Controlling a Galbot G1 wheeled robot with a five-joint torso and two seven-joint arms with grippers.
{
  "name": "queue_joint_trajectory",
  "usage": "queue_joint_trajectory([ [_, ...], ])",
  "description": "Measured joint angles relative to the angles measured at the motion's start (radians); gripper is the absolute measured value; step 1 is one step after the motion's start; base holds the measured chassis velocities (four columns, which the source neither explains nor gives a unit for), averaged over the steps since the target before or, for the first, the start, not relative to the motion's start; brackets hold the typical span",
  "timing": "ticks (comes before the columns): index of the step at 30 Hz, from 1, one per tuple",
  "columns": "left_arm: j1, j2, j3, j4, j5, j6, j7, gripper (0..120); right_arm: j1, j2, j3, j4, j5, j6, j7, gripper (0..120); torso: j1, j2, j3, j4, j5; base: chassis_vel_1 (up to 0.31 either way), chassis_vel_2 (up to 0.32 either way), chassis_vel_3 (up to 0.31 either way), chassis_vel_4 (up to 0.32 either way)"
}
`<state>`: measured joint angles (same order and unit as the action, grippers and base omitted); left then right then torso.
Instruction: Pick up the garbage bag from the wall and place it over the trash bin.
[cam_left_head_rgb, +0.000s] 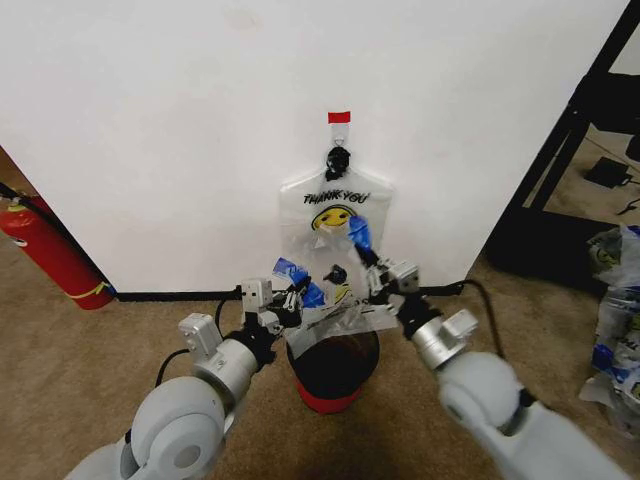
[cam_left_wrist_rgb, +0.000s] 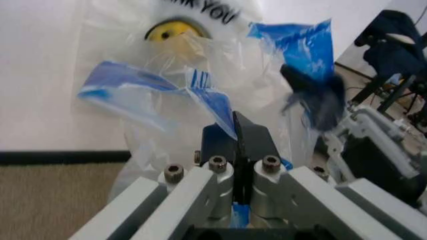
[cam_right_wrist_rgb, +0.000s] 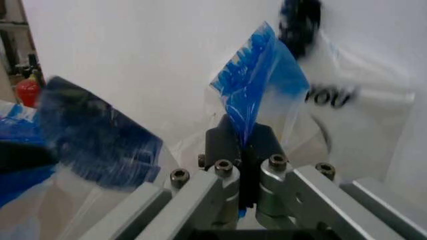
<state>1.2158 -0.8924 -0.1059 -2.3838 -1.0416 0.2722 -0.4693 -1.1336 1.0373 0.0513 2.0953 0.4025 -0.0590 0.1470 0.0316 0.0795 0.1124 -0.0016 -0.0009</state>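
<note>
Item 1, garbage bag (cam_left_head_rgb: 335, 215): thin translucent plastic with a yellow smiley face and black "THANK YOU" print. Its top hangs from the small black hook (cam_left_head_rgb: 338, 158) on the white wall (cam_left_head_rgb: 180, 130), under a red tape strip (cam_left_head_rgb: 339, 117). The rim of a separate bag, edged with blue strips (cam_left_wrist_rgb: 120, 82), is held in front of it and sits just above the bin.

Item 2, trash bin (cam_left_head_rgb: 333, 375): round, black, red base, standing on the carpet (cam_left_head_rgb: 90, 360) near the wall, directly below the bag and between my two arms.

Item 3, left end effector (cam_left_head_rgb: 291, 297): at the held bag's rim on its left side. In the left wrist view I see its jaws clamped tight on a blue strip.

Item 4, right end effector (cam_left_head_rgb: 367, 262): at the rim on the right side, a little higher. The right wrist view shows its jaws pinched on another blue strip (cam_right_wrist_rgb: 257, 85).

Item 5, red fire extinguisher (cam_left_head_rgb: 50, 250): leaning at the wall well to my left, not involved.

Step in hand, as I judge it: both sides of the rim are gripped and the mouth is partly spread, and the held bag is already off the hook. The next move calls for bringing the free bag down to the bin without tearing the film, keeping both grips firm, then lowering the opened mouth around the bin's rim.
</note>
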Motion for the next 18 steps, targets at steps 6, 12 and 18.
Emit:
queue_joint_trajectory([
  [6,0.069,-0.041,0.004,0.022,0.034,-0.012,0.0,0,-0.084,0.057,-0.007,-0.029,-0.026,0.007,0.023,0,0.0,0.0,0.0,0.0003,-0.0003,0.0,0.0,0.0,0.0],
  [12,0.133,-0.092,0.031,0.046,0.088,-0.024,-0.006,0,-0.177,0.067,0.019,-0.017,-0.062,-0.002,0.064,0,0.0,0.0,0.0,0.0001,-0.0002,0.0,0.0,0.0,0.0],
  [18,0.176,-0.1,0.047,0.049,0.123,-0.028,-0.007,0,-0.246,0.068,0.041,0.005,-0.064,-0.021,0.104,0,0.0,0.0,0.0,0.0,0.0001,0.0,0.0,0.0,0.0],
])
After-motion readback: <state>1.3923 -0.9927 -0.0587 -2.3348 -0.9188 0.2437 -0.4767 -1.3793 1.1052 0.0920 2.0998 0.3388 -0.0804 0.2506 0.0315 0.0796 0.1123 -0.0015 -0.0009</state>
